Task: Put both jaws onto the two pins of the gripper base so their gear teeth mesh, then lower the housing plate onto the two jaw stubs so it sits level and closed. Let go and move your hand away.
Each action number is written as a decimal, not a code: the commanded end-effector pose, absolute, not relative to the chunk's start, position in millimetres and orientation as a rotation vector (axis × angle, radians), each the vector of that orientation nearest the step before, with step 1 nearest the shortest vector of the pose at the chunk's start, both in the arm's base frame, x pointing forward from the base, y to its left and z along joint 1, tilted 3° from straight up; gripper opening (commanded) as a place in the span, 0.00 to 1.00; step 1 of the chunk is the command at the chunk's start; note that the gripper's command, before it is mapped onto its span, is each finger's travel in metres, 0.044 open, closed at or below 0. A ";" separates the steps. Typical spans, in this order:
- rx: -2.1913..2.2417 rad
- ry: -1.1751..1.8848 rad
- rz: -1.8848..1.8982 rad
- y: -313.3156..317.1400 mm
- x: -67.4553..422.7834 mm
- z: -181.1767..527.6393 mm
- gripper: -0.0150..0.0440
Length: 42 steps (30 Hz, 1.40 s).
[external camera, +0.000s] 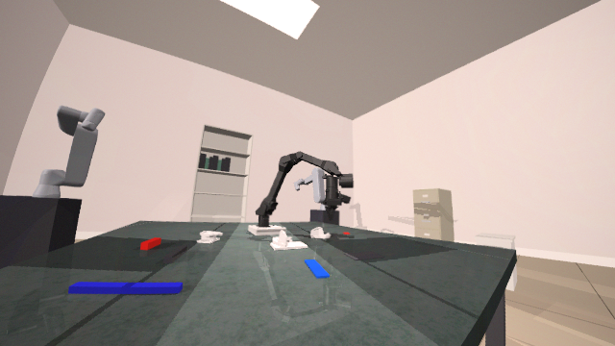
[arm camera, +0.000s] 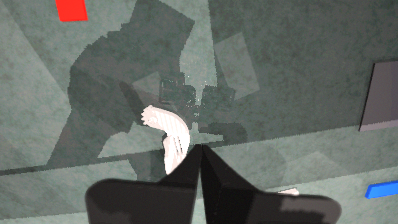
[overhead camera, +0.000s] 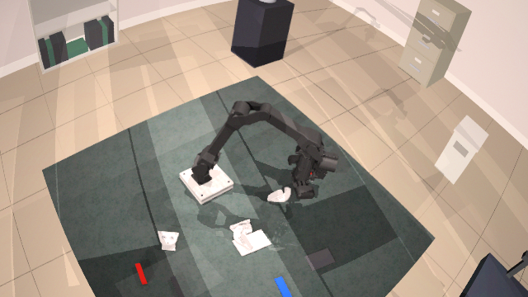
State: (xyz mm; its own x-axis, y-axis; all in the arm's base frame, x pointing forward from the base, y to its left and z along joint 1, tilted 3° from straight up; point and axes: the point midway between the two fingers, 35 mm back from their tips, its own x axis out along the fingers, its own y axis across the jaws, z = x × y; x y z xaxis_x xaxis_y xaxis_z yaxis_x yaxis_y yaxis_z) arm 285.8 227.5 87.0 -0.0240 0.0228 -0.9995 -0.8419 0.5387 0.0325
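My black hand (overhead camera: 304, 190) (external camera: 331, 210) (arm camera: 200, 149) is pressed together, pinching nothing, above the green counter (overhead camera: 351, 214) (external camera: 404, 288) (arm camera: 310, 40). I count one curved white toothed jaw (overhead camera: 280, 195) (external camera: 319, 234) (arm camera: 175, 128), two blue bars (overhead camera: 283, 287) (external camera: 126, 288) (arm camera: 383, 190), two red blocks (overhead camera: 141, 274) (external camera: 151, 243) (arm camera: 72, 10)

Surface (overhead camera: 177, 165) (external camera: 231, 308) (arm camera: 310, 45): dk green, mottled like stone, semi-glossy, faint reflections of arm (overhead camera: 286, 124) (external camera: 276, 189) in ext. view. Arm: blk, matt to satin, plastic or painted metal, can't tell. Claw (arm camera: 200, 149): blk, smooth, low sheen, w/ soft highlights. Loose jaw piece (overhead camera: 280, 195) (external camera: 319, 234) (arm camera: 176, 135): wht, matt, plastic-looking, ridged on curved part. Base plate (overhead camera: 223, 190) (external camera: 255, 232): wht, smooth, matt. Blue bar (external camera: 126, 288): smooth, plastic-looking, approx. matt. Red block (overhead camera: 141, 274) (external camera: 151, 243): same look, flat-faced. Floor (overhead camera: 136, 78) (external camera: 567, 293): tan tile, smooth, slight gloss.
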 end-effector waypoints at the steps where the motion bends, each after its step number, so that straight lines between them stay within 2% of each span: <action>1: -0.759 1.436 0.809 227.2 285.6 87.6 0.25; 10: -0.759 1.436 0.809 227.2 285.6 87.6 0.25; 27: -0.756 1.436 0.807 227.5 285.7 87.0 1.00; 42: -0.756 1.436 0.807 227.5 285.7 87.0 1.00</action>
State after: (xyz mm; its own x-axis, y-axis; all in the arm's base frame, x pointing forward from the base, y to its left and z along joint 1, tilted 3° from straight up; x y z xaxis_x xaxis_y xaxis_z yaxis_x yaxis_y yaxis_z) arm 285.7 227.5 87.0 -0.0243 0.0231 -0.9994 -0.8419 0.5387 0.0329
